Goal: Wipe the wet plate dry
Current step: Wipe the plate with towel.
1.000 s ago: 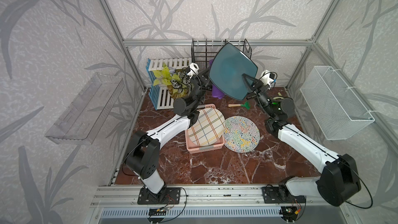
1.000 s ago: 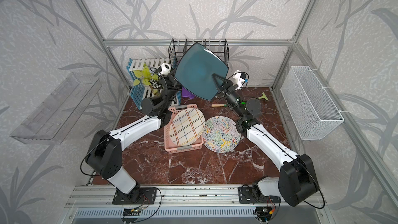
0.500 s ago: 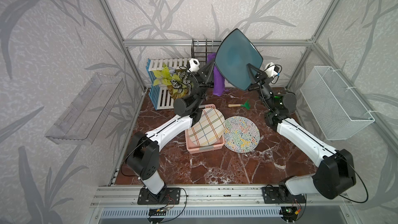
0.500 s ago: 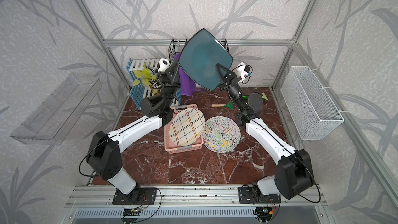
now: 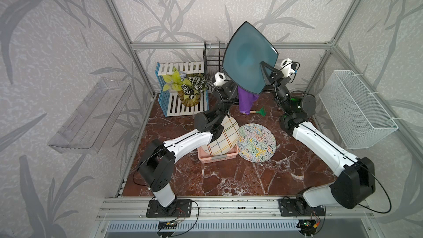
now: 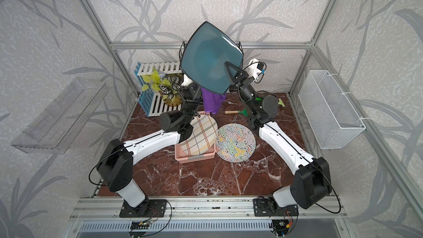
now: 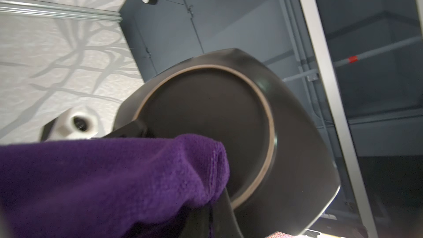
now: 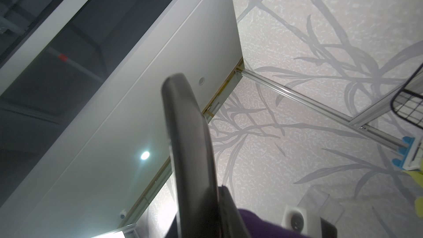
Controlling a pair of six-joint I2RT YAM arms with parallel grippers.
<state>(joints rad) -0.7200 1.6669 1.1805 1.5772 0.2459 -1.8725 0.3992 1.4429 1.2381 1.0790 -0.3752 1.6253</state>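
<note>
A square teal plate [image 5: 248, 58] [image 6: 209, 58] is held high in the air near the back, tilted on one corner. My right gripper [image 5: 265, 72] [image 6: 230, 72] is shut on its lower right rim. The right wrist view shows the plate [image 8: 190, 145] edge-on in that gripper [image 8: 206, 214]. A purple cloth [image 5: 246, 100] [image 6: 211, 100] hangs below the plate. My left gripper [image 7: 206, 220] is shut on the cloth [image 7: 114, 179], which lies against the plate's dark underside [image 7: 206, 111]. In both top views the plate hides the left fingertips.
On the marble floor a plaid plate [image 5: 223, 138] leans in a pink basket [image 5: 217, 157], beside a round squiggle-patterned plate [image 5: 256, 143]. A plant [image 5: 190, 88] on a white rack [image 5: 180, 108], a black wire rack [image 5: 212, 60] and a small green rake [image 5: 258, 111] stand behind. A white wire basket [image 5: 357, 108] hangs at right.
The right arm has raised the plate and turned it more upright. The cloth stood beside the plate's left edge half a second ago and is now behind its lower part.
</note>
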